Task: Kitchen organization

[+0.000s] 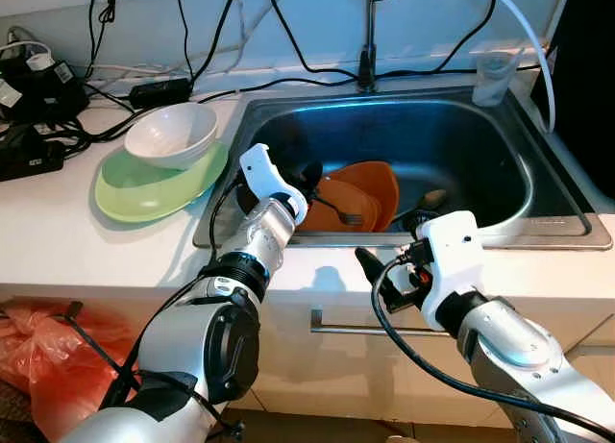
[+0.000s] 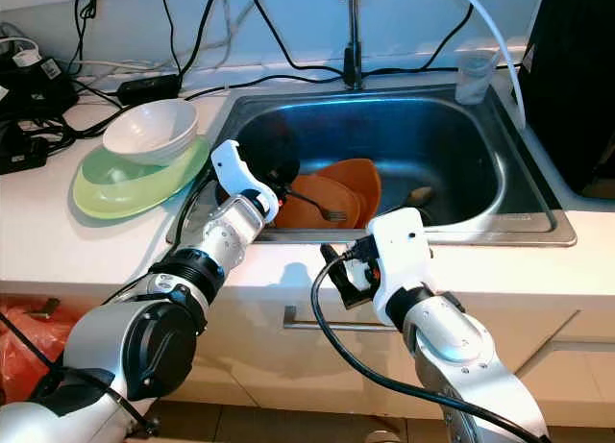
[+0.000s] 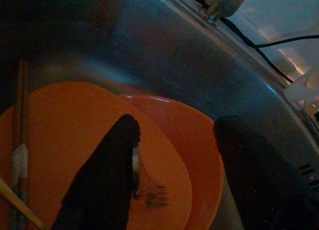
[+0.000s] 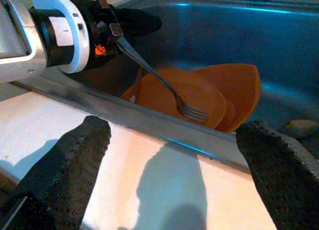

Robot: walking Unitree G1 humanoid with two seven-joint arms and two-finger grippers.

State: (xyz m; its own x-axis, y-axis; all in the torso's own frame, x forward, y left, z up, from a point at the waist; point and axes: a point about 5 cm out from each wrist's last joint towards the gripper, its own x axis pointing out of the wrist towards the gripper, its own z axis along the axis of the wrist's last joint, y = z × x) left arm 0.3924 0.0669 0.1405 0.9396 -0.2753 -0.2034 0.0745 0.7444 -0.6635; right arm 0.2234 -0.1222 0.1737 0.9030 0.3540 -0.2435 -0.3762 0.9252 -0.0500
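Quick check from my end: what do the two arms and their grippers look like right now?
Both arms are silver with black elbow joints and white wrist housings. The left gripper has black fingers and a small orange marking at its base. The right gripper has textured black fingers, with a black cable looping under its wrist.

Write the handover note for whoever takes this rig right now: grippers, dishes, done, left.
Left gripper: over the sink's left side, jaws open, a fork by one finger, its tines above the orange plates.
Right gripper: jaws open, holding nothing, over the counter edge before the sink.
On the counter left of the sink: white bowl on a green plate.
Done: fork reached.
Left: fork, orange plates, chopsticks and another utensil in the sink.
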